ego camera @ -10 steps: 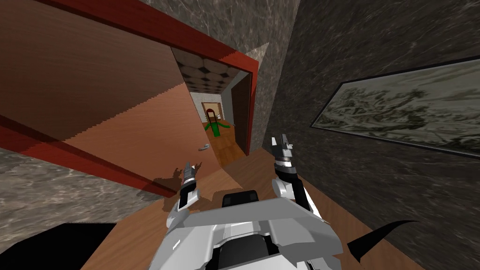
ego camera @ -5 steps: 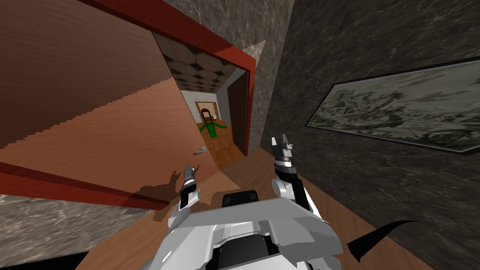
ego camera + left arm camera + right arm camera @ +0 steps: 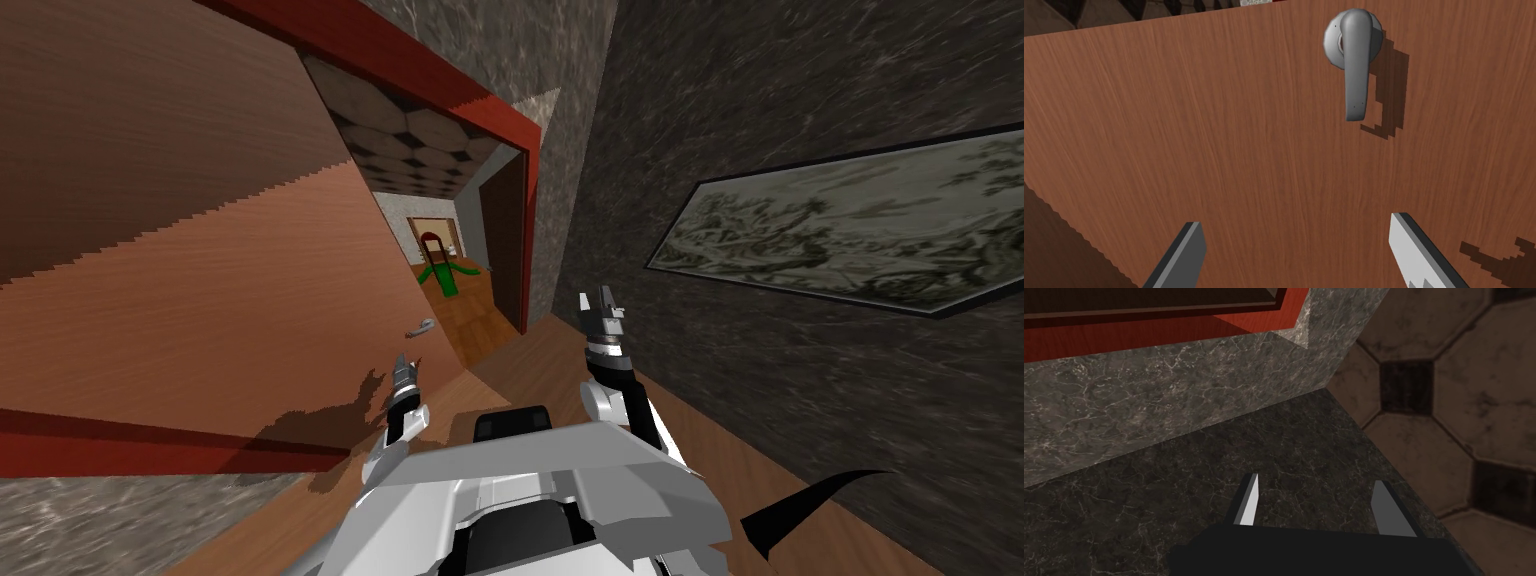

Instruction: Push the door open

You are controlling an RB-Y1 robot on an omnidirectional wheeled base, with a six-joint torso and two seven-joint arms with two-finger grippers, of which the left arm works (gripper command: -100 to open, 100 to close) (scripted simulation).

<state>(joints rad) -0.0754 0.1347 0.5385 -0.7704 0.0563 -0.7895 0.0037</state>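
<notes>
Two blade fingers of the left gripper (image 3: 1295,222) stand spread wide and pinch nothing, their tips aimed at the brown wood-grain door (image 3: 1214,130). I cannot tell whether they touch the panel. The grey lever handle (image 3: 1355,75) sits just beyond them, untouched.

I judge that a good push belongs about where the gripper is now: on the bare panel near the handle side, where little force turns the leaf most. Press square to the wood rather than at a slant, so the thin tips do not skid along the grain. Stay off the lever so nothing snags.

The door is already ajar, swung to the left inside its red frame (image 3: 430,85), and a hallway shows through the gap on the right. Arm and base should follow the swing together.

The right gripper (image 3: 1316,480), also spread and empty, hangs near the dark marbled wall (image 3: 700,120) on the right. It is best held clear of the jamb.
</notes>
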